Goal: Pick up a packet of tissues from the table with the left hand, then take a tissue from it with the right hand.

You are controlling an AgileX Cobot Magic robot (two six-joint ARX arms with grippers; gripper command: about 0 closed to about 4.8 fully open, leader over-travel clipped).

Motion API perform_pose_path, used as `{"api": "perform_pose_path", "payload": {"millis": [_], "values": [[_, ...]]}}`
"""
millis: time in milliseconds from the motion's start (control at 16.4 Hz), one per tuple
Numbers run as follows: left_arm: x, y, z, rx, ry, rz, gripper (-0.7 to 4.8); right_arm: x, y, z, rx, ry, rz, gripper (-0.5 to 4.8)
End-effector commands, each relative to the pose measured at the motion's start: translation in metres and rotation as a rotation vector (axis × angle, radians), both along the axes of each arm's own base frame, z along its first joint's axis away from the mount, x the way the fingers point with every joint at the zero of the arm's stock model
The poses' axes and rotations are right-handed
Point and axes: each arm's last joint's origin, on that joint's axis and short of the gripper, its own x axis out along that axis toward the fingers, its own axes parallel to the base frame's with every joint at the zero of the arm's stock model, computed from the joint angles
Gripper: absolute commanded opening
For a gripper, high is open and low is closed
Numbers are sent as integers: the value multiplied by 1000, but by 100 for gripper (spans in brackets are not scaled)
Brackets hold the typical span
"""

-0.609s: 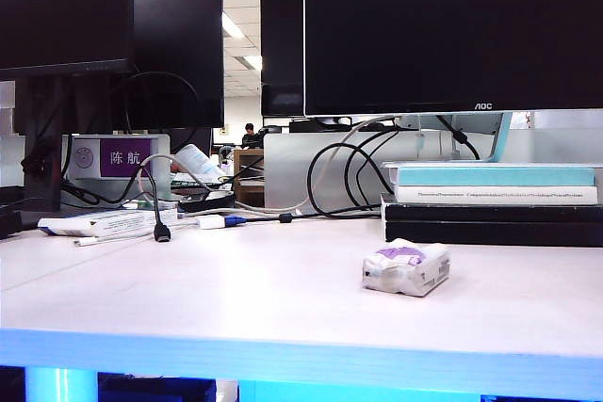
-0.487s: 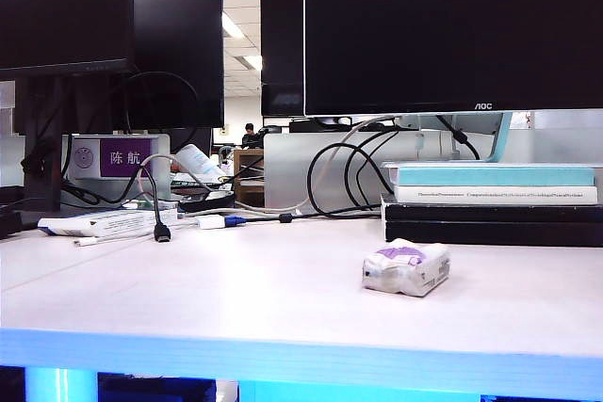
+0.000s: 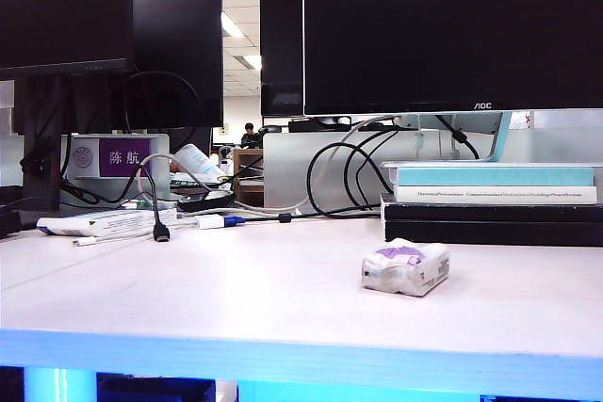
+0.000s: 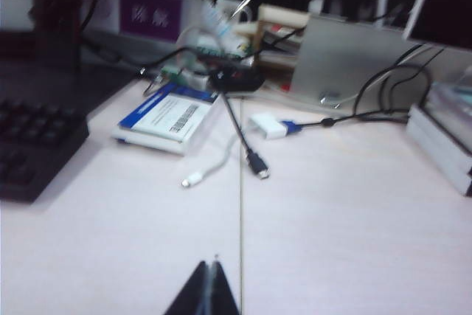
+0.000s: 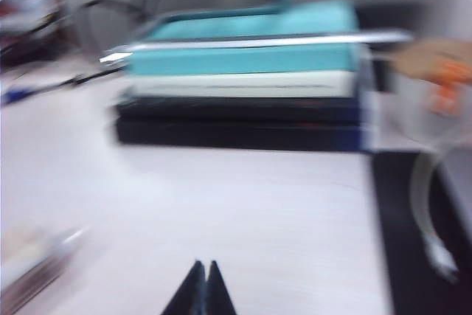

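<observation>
Lying unmoved on the table (image 3: 236, 308), the packet of tissues (image 3: 406, 267) waits; left hand (image 4: 209, 289) and right hand (image 5: 202, 285) pinched closed, empty.

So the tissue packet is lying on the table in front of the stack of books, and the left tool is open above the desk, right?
Not quite: the left tool is shut, fingertips together, as the left wrist view shows. The tissue packet does lie on the table in front of the stack of books.

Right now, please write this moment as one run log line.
left gripper: shut, empty, above table | right gripper: shut, empty | packet of tissues: on table, untouched
</observation>
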Motion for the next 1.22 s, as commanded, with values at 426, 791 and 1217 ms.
{"api": "perform_pose_path", "payload": {"millis": [426,791,1217], "values": [[-1,1,52,-4,-80,30,-7,-2,-4,16,88,-3,-155,-5],[73,-3,102,105,34,-374,-7,16,0,30,95,112,-48,-5],[100,-41,83,238,83,-661,-7,30,9,48,177,314,210,-4]]}}
